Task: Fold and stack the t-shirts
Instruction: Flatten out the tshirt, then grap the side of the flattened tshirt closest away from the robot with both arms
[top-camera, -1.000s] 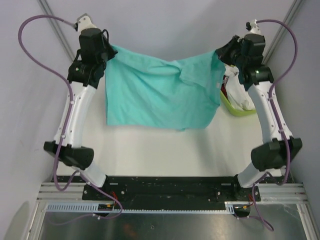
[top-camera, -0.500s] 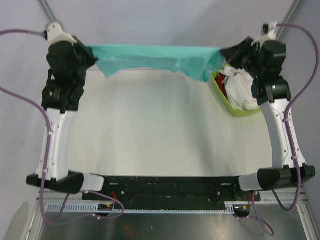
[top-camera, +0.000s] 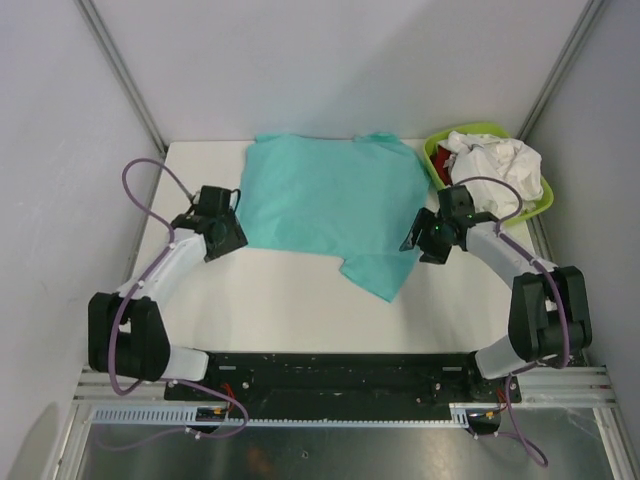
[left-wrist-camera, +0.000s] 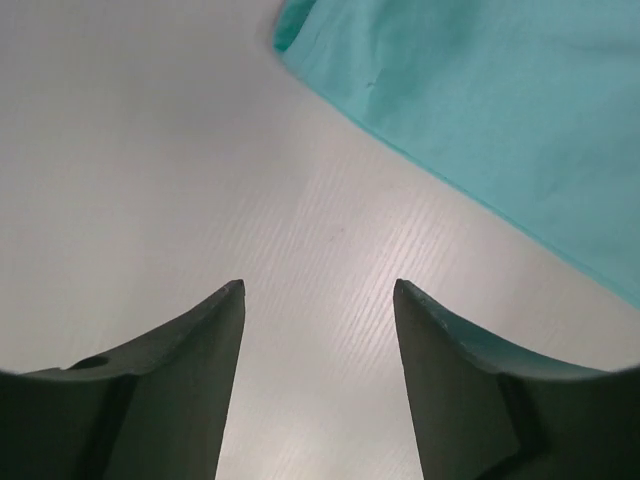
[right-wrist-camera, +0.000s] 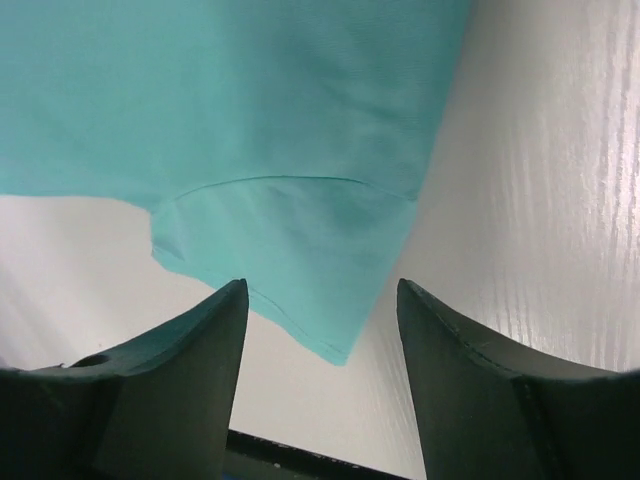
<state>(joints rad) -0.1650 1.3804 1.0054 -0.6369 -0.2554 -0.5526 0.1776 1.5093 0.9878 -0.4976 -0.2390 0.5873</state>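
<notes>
left fingers spread, arm low | right fingers spread, arm low | teal t-shirt flat

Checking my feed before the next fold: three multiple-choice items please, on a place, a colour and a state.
1. Where is the green basin? A far right corner; B far left corner; C near edge.
2. Colour of the t-shirt spread on the table? A red; B teal; C white.
3. The left gripper and right gripper are: A both open, empty; B both shut on cloth; C one shut.
A, top view shows it far right; B, teal in every view; A, jaws parted, nothing gripped.
</notes>
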